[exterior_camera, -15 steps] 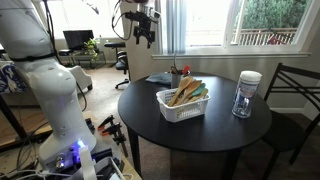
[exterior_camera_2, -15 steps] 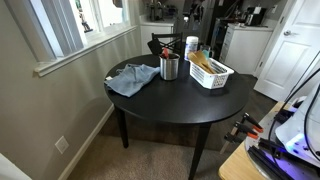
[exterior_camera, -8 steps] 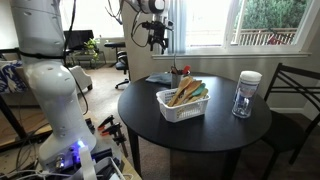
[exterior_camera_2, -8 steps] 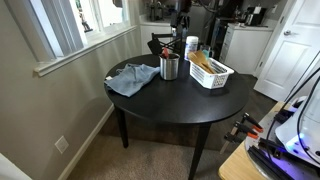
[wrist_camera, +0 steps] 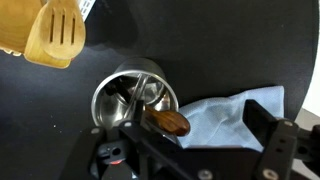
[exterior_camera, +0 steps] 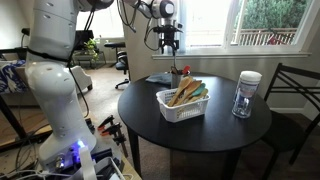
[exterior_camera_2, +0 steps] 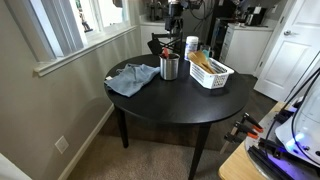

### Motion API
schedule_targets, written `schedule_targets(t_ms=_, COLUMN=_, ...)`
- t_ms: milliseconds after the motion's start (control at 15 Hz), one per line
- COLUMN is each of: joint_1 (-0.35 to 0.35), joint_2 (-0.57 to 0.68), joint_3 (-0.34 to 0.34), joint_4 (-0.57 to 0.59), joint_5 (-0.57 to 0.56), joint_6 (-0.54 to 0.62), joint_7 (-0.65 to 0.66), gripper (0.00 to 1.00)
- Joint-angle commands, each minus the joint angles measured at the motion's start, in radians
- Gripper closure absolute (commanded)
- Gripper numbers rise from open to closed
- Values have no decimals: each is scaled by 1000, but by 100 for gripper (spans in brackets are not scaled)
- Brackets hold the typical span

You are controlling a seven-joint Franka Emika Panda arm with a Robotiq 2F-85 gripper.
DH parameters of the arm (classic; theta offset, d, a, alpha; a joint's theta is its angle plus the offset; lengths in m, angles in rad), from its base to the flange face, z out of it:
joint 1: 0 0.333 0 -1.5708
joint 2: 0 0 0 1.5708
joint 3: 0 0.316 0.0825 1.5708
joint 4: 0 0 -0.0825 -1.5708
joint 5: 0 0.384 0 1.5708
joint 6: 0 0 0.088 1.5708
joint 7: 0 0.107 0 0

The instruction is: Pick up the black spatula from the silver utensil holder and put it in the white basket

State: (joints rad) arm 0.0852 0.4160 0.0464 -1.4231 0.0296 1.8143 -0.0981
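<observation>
The silver utensil holder stands on the black table beside a blue cloth; it shows in both exterior views. A dark slim utensil, likely the black spatula, sticks up from it. In the wrist view a brown handle end and a thin metal rod stand in the cup. The white basket holds light-brown wooden utensils and a teal one. My gripper hangs open and empty well above the holder.
A clear jar with a white lid stands on the table's far side from the holder. A wooden spatula blade juts from the basket. A chair stands at the table's edge, and the window wall is behind it.
The arm has swung sideways from off the table to a spot over the utensil holder. Nothing on the table has moved.
</observation>
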Motion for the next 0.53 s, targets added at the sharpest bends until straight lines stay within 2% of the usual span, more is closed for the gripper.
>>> schedule_targets(t_ms=0, joint_1=3, joint_2=83, joint_3=0, joint_4=106, joint_5=-60, joint_6=-15, joint_7=-13, gripper=0)
schedule_targets(t_ms=467, joint_1=6, joint_2=192, joint_3=19, joint_4=252, joint_5=-61, joint_6=-24, joint_7=-46, gripper=0)
